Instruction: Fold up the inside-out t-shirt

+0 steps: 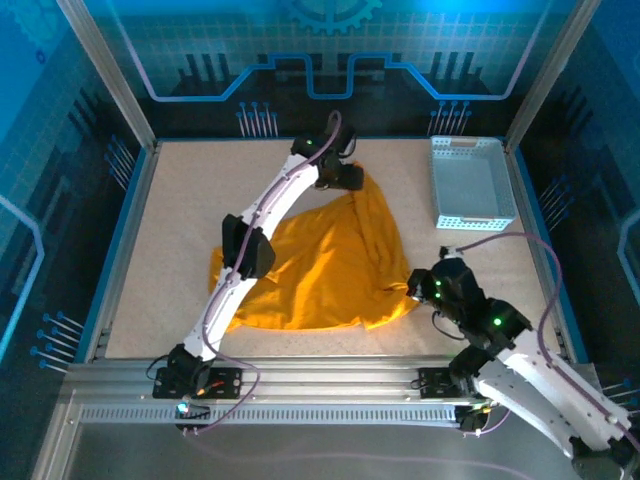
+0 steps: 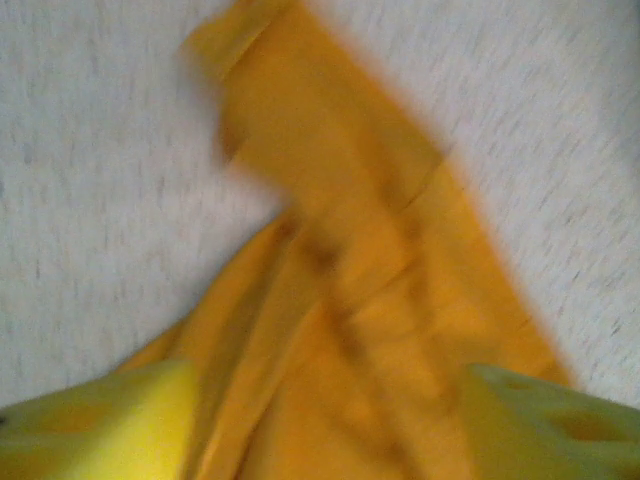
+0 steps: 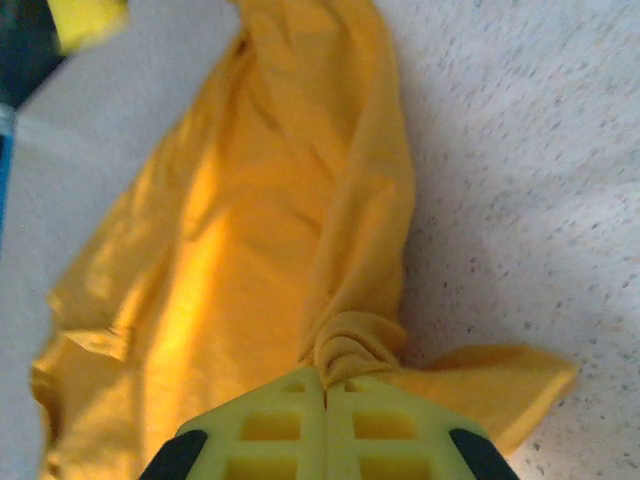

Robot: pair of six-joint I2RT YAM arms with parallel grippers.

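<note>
The orange-yellow t-shirt (image 1: 330, 270) lies on the middle of the table (image 1: 170, 220), spread into a rough triangle. Its broad edge runs along the near side, from about 8 o'clock to 4 o'clock of the table's centre. Its narrow end points toward 12 o'clock. The cloth is creased, with long folds running from the narrow end down to the near right corner.

The left gripper (image 1: 345, 180) sits over the narrow 12 o'clock end of the shirt, and its arm reaches across the left half of the cloth. In the left wrist view its two yellow fingers (image 2: 110, 425) stand wide apart at the lower corners, released, with the shirt lying below and between them. That view is blurred, so whether a fingertip touches the cloth cannot be told.

The right gripper (image 1: 418, 287) is at the shirt's 4 o'clock corner. In the right wrist view its fingers (image 3: 280, 430) are pressed together, clenched on a small bunched knot of the fabric. The shirt stretches away from the pinch toward 12 o'clock of that view.

A pale perforated basket (image 1: 478, 217) stands at the table's 2 o'clock corner, well apart from the shirt.
</note>
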